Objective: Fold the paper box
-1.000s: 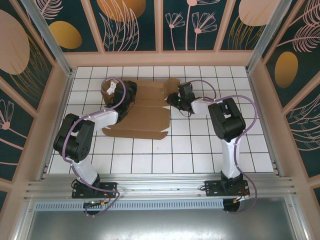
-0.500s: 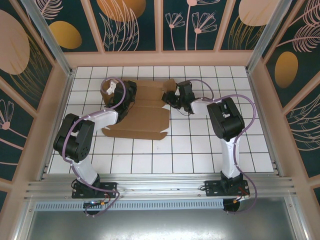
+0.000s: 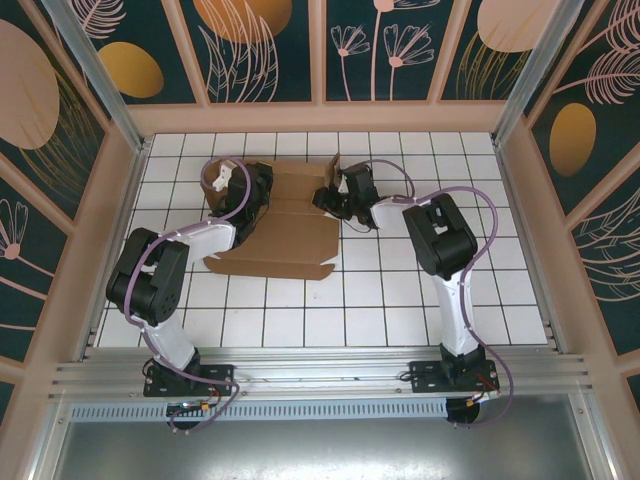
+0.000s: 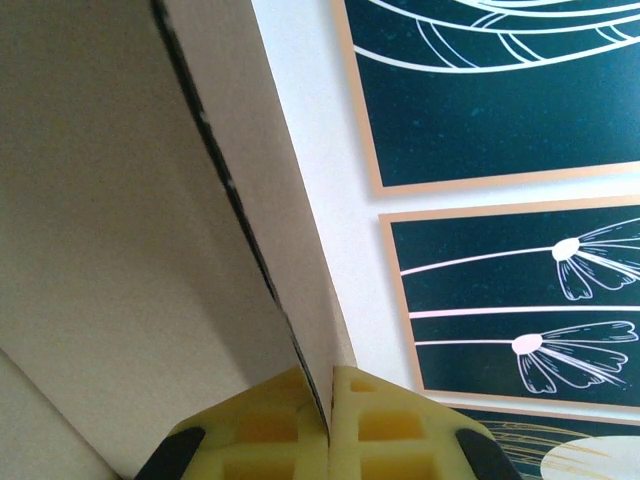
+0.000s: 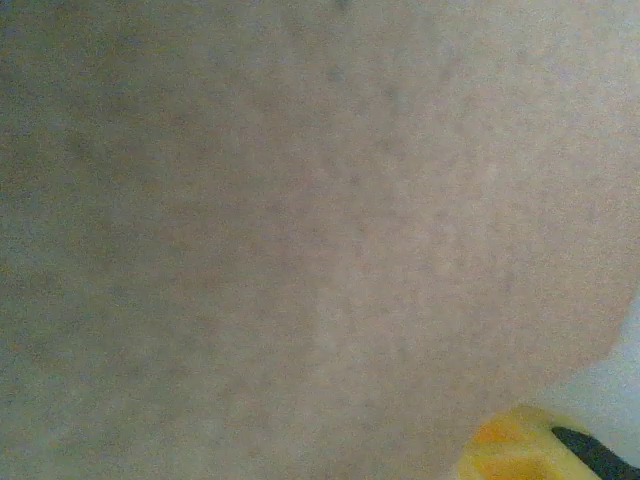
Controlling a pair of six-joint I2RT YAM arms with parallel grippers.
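Paper box (image 3: pixel 285 238), creases left to right

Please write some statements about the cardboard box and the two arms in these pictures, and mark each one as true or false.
1. The left gripper pinches an edge of the paper box. True.
2. The paper box is closed completely. False: it lies open and mostly flat on the table.
3. The right gripper is at the paper box's right end. True.
4. The table is bare wood. False: it has white tiles.
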